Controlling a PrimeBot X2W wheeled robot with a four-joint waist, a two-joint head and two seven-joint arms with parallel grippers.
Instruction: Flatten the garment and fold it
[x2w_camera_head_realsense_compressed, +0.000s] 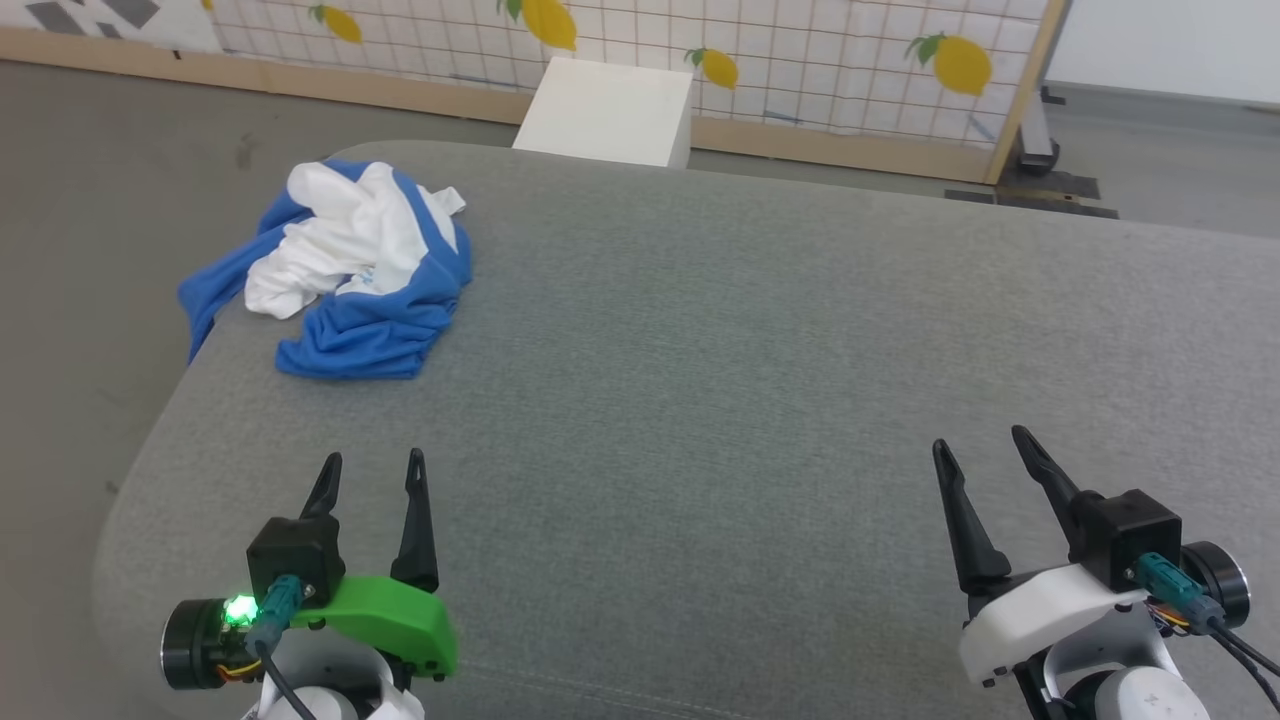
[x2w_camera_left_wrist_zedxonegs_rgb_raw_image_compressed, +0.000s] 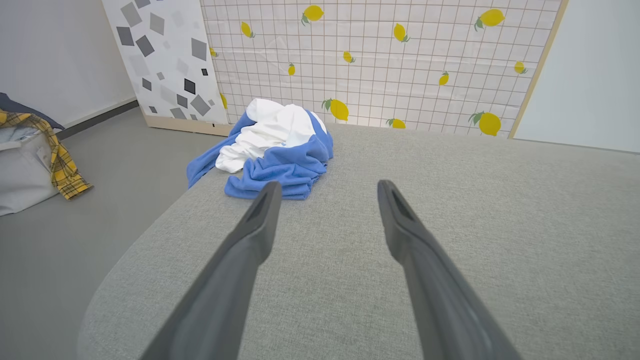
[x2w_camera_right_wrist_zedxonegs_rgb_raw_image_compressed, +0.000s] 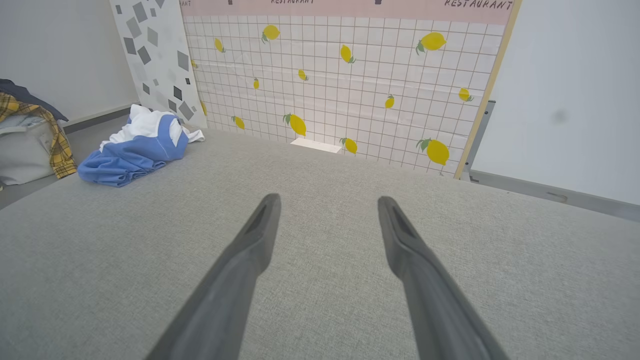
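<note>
- Evidently the job's very start: nothing flattened yet, reach-&-grasp step pending.
- Near edge: left tool (x2w_camera_head_realsense_compressed: 374, 455) had its jaws spread wide, empty, touching no cloth, over bare table (x2w_camera_head_realsense_compressed: 700, 350).
- Right tool (x2w_camera_head_realsense_compressed: 978, 437) was the same: wide open, empty, well apart from the cloth.
- Far left corner of table: garment (x2w_camera_head_realsense_compressed: 345, 270) lay in a crumpled heap, its blue part hanging over the edge.
- Next move, prob.: left arm goes fwd to the heap, pinches one layer at a hem and drags it to mid-table, w/ the right joining to spread.
</note>
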